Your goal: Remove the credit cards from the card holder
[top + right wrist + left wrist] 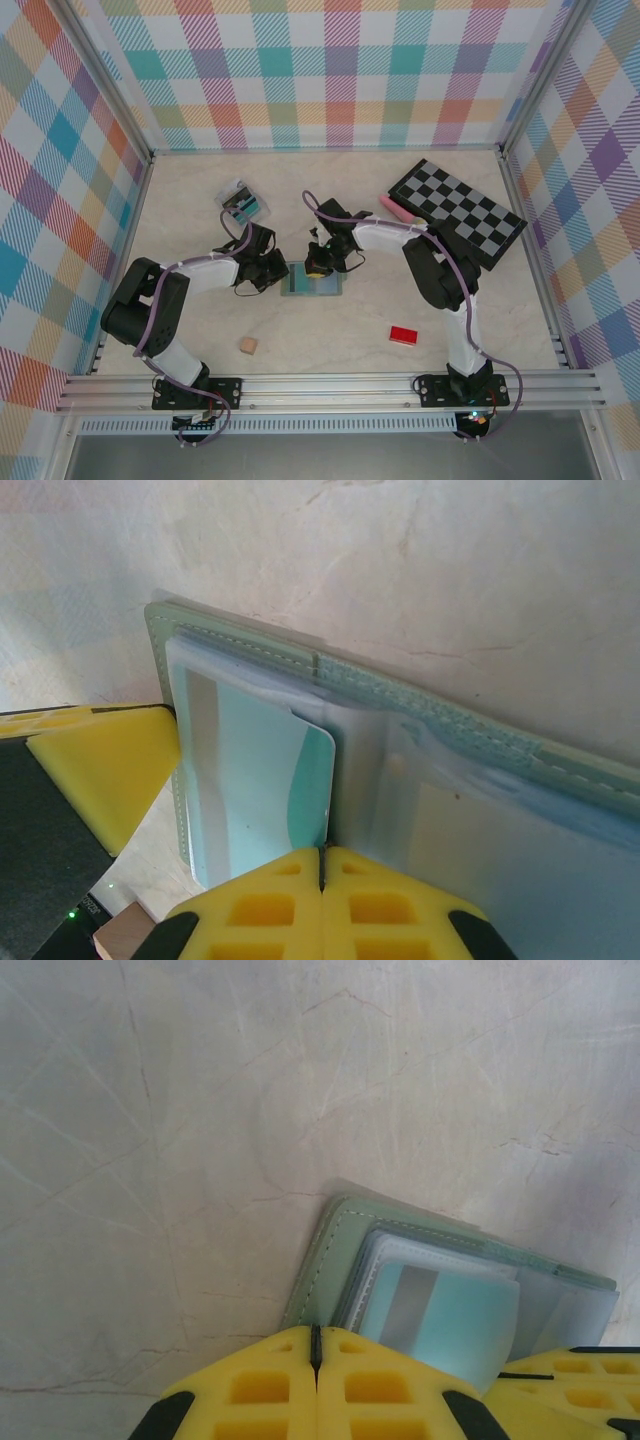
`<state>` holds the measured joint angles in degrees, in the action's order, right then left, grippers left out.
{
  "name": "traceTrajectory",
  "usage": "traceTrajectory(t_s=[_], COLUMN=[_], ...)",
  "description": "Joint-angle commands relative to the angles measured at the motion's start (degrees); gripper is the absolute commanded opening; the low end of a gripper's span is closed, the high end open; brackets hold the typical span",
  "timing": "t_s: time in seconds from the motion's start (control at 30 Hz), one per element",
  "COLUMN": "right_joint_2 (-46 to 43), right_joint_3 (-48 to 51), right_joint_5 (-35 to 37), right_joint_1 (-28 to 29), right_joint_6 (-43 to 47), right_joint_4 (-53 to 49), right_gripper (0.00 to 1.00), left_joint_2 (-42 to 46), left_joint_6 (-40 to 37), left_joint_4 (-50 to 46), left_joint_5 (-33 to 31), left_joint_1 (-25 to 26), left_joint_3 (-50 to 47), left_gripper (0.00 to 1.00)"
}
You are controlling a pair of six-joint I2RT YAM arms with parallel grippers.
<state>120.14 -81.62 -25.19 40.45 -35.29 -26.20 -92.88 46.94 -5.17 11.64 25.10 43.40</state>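
The right gripper [322, 872] has its 2 yellow fingers pressed together. The near corner of the teal card [255, 780] runs straight into their seam, so I judge the card nipped there, though how deep the bite goes cannot be told. From that pinch the card stretches away from the gripper and slightly to its left. Its long axis points forward, and most of it lies under a clear sleeve of the open card holder [470, 745]. The holder spreads ahead and to the right of these fingers, flat on the table [450, 570]. Off to the left, the left gripper [315, 1345] is also closed, with nothing visibly between its fingers, and sits just beside the holder's outer edge. The right arm is the 1 on the card, and drawing it back toward that gripper looks like the way out.
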Motion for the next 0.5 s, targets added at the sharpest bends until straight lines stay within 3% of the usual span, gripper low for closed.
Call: traceTrajectory(t_s=[0.0,0.2,0.47], right_joint_2=[-2.55,-4.47,-4.08], right_joint_3=[1.5,4.04,4.28], right_joint_5=[-1.3,2.58,0.26], right_joint_1=[0.25,-0.32,-0.54], right_joint_6=[0.99,1.72,0.67], right_joint_4=[0.79,-0.31,1.14], right_gripper=[0.05,0.04,0.07], left_joint_2=[-1.08,-0.37,0.32], left_joint_6=[0.3,0.12,-0.56], left_joint_4=[-1.6,-2.04,-2.33], left_joint_5=[-2.33,-2.82,-1.88], left_joint_1=[1.3,1.35,1.29], left_joint_3=[-1.92,-1.83,-0.12], left_gripper=[0.01,0.03,0.06])
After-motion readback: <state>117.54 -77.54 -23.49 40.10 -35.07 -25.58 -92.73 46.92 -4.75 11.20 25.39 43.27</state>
